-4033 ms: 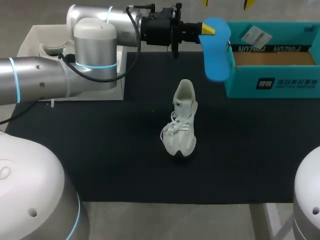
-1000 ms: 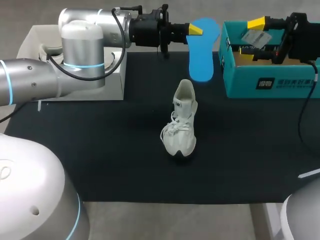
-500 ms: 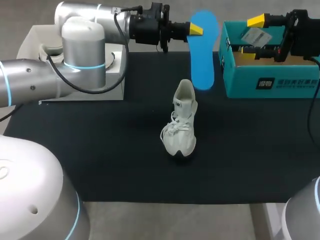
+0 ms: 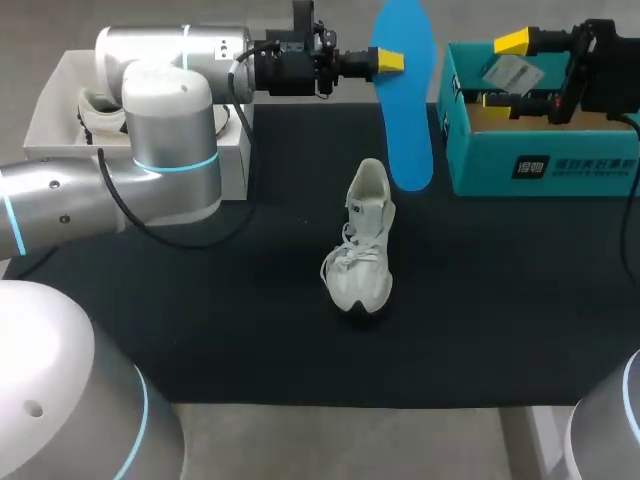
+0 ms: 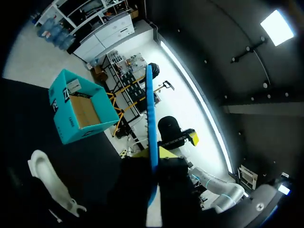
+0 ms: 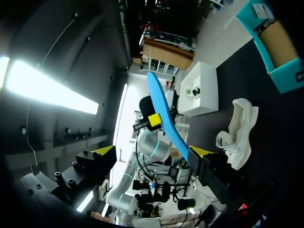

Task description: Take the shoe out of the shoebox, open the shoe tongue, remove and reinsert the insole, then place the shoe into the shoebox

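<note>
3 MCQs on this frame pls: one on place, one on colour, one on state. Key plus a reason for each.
1. Where is the white shoe?
A) held in the air by a claw
B) on the black mat
C) on top of the insole

2. What colour is the insole?
A) blue
B) white
C) yellow

3. What state is the left claw in?
A) open and empty
B) shut on the shoe's laces
C) shut on the insole

Key:
1 B: the head view shows the shoe standing alone on the mat, with no claw touching it.
2 A: the insole is bright blue in all three views.
3 C: the insole hangs in the air from the left claw's yellow tips, above the shoe's heel end.
</note>
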`<move>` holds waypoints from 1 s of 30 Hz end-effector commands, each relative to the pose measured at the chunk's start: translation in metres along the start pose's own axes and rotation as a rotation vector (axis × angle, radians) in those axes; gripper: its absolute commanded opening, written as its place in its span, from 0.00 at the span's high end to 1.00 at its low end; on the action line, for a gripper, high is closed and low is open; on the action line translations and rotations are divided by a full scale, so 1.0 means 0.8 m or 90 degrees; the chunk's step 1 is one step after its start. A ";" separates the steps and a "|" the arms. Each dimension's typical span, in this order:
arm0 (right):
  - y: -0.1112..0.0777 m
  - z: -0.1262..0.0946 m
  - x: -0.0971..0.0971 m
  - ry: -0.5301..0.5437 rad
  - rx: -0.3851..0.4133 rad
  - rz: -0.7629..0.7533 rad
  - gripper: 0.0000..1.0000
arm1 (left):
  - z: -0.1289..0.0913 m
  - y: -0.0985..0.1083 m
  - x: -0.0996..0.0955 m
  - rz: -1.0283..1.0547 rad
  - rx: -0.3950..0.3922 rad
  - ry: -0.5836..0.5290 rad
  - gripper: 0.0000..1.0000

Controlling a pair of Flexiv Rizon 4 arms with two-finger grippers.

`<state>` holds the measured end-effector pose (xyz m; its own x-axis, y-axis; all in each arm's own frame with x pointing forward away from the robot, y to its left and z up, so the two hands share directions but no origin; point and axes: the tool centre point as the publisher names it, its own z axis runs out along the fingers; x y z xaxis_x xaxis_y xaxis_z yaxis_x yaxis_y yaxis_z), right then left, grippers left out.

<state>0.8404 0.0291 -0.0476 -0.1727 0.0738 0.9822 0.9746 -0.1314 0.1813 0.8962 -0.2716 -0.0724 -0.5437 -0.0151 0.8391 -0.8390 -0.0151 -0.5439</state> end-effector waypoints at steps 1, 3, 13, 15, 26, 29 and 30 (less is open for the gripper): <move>0.000 0.002 0.000 -0.002 -0.001 0.000 0.00 | 0.001 -0.005 0.011 0.223 -0.049 0.042 1.00; 0.000 0.002 0.000 -0.002 -0.001 0.000 0.00 | 0.000 -0.008 0.020 0.239 -0.064 0.055 1.00; 0.000 0.002 0.000 -0.002 -0.001 0.000 0.00 | 0.000 -0.010 0.022 0.221 -0.075 0.058 1.00; 0.000 0.002 0.000 -0.002 -0.001 0.000 0.00 | 0.000 -0.010 0.022 0.221 -0.075 0.058 1.00; 0.000 0.002 0.000 -0.002 -0.001 0.000 0.00 | 0.003 -0.034 0.023 0.668 0.145 0.050 1.00; 0.000 0.002 0.000 -0.002 -0.001 0.000 0.00 | 0.003 -0.034 0.023 0.668 0.145 0.050 1.00; 0.000 0.002 0.000 -0.002 -0.001 0.000 0.00 | 0.003 -0.034 0.023 0.668 0.145 0.050 1.00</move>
<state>0.8401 0.0290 -0.0475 -0.1720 0.0752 0.9822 0.9746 -0.1320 0.1808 0.9160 -0.2715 -0.0395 -0.9537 0.0851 0.2886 -0.2930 -0.0456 -0.9550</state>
